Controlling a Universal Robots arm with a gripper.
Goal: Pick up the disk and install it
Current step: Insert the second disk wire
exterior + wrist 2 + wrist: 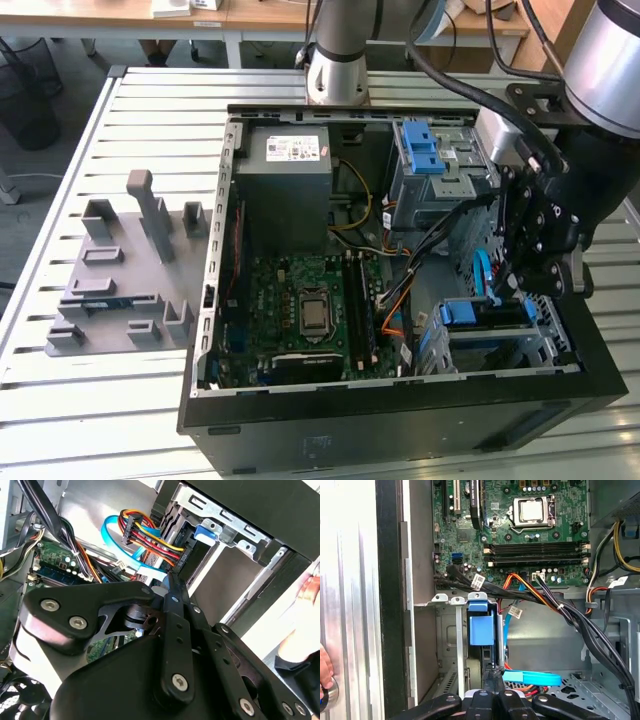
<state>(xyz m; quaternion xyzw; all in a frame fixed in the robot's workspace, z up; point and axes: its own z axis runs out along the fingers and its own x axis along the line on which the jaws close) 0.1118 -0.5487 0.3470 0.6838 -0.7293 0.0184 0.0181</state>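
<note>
The end effector (494, 677) fills the foreground in both wrist views, its black linkage hiding the fingertips — they look pressed together on a thin edge of the disk (482, 630), which stands on edge in the drive bay directly beneath. Beyond lie the computer case (400, 420), motherboard (520, 530), cable bundle (560, 607), and blue ribbon cable (112, 542).

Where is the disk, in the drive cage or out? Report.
In: the disk sits between the drive cage walls in the first wrist view.

Matt black metal gripper (512, 285), glossy blue plastic on the disk (482, 628), ribbed bare-metal table (60, 420).
</note>
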